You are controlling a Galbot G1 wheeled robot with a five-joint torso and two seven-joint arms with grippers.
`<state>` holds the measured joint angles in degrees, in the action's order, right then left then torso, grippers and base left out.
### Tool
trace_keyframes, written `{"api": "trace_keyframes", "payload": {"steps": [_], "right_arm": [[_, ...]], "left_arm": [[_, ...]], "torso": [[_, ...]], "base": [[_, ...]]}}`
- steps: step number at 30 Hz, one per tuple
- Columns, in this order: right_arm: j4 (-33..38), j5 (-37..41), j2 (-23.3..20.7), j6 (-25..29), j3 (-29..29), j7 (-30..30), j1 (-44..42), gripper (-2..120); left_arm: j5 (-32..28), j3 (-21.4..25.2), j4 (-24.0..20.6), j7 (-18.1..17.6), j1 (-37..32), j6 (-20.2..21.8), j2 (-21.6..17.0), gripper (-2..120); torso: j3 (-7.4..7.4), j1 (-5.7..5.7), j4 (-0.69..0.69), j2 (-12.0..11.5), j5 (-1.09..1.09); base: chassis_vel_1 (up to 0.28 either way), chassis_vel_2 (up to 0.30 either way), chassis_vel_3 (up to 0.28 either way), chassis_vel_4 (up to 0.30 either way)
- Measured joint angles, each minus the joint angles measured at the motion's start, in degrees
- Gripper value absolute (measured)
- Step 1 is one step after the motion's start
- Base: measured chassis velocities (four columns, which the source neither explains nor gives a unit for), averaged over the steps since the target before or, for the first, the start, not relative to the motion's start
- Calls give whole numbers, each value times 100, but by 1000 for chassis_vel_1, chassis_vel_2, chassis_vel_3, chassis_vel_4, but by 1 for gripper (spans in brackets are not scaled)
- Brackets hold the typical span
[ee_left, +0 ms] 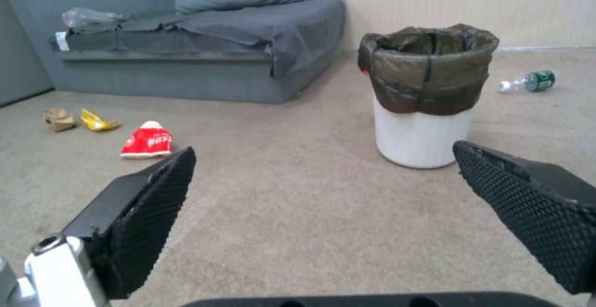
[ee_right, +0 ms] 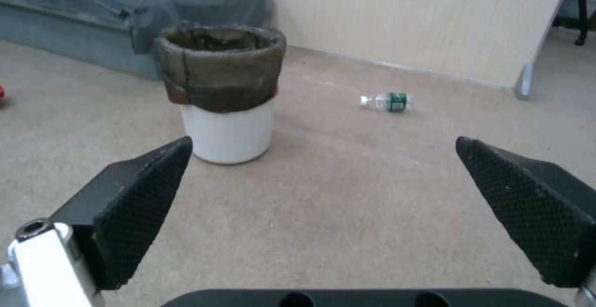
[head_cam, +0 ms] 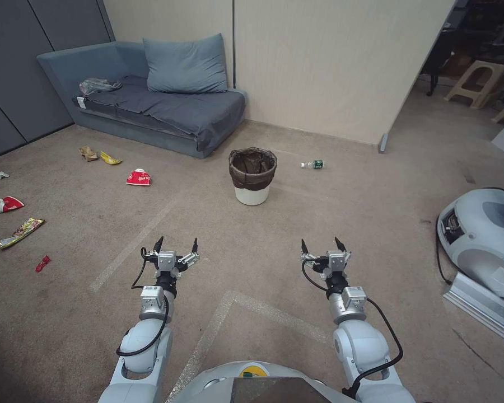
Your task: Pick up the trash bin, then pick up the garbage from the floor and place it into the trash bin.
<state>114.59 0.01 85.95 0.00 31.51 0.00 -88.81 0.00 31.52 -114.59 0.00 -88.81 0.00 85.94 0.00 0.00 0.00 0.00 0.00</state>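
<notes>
The trash bin (head_cam: 252, 195) (ee_left: 421, 135) (ee_right: 227, 130), white with a dark liner over its rim, stands upright on the carpet ahead. My left gripper (head_cam: 176, 244) (ee_left: 324, 149) and right gripper (head_cam: 323, 244) (ee_right: 323, 141) both hover open and empty, well short of it. Garbage lies scattered: a clear bottle (head_cam: 313, 164) (ee_left: 528, 82) (ee_right: 388, 102) right of the bin, a red cup (head_cam: 139, 177) (ee_left: 148, 140), a yellow wrapper (head_cam: 110, 159) and a tan bag (head_cam: 88, 153) to its left. Farther left lie another cup (head_cam: 7, 204), a multicoloured wrapper (head_cam: 19, 232), a small red piece (head_cam: 42, 263) and a tissue (head_cam: 1, 175).
A grey sofa (head_cam: 162, 112) with a pillow and a translucent plastic bag (head_cam: 98, 85) stands at the back left. A beige partition (head_cam: 330, 67) runs behind the bin. Another robot base (head_cam: 481, 240) and a metal rail (head_cam: 481, 308) sit at the right.
</notes>
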Motion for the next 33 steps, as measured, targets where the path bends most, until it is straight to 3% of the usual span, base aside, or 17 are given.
{"api": "trace_keyframes", "payload": {"steps": [12, 15, 16, 19, 22, 33], "right_arm": [[17, -1, 15, 28, 44, 4, -16, 100], [390, -91, 226, 435, 583, 94, -227, 100], [390, -91, 226, 435, 583, 94, -227, 100], [729, -177, 480, 994, 1179, 220, -435, 100], [667, -174, 507, 1178, 1212, 225, -418, 100], [528, -179, 516, 1454, 1244, 132, -396, 100]], "left_arm": [[22, -16, -66, -34, -13, 75, 1, 100], [237, -176, -677, -310, -111, 612, 20, 100], [237, -176, -677, -310, -111, 612, 20, 100], [482, -379, -1391, -634, -238, 1252, 40, 100], [485, -418, -1451, -679, -267, 1325, 36, 100], [455, -418, -1454, -733, -298, 1329, 29, 100]], "torso": [[0, 0, 0, 0, 0], [0, 0, 1, 0, 0], [0, 0, 1, 0, 0], [-1, 0, -5, 1, 1], [-1, 0, 2, 1, 1], [0, 0, 0, 1, 0]], "base": [[0, 0, 0, 0], [0, 0, 0, 0], [0, 0, 0, 0], [0, 0, 0, 0], [0, 0, 0, 0], [0, 0, 0, 0]]}}
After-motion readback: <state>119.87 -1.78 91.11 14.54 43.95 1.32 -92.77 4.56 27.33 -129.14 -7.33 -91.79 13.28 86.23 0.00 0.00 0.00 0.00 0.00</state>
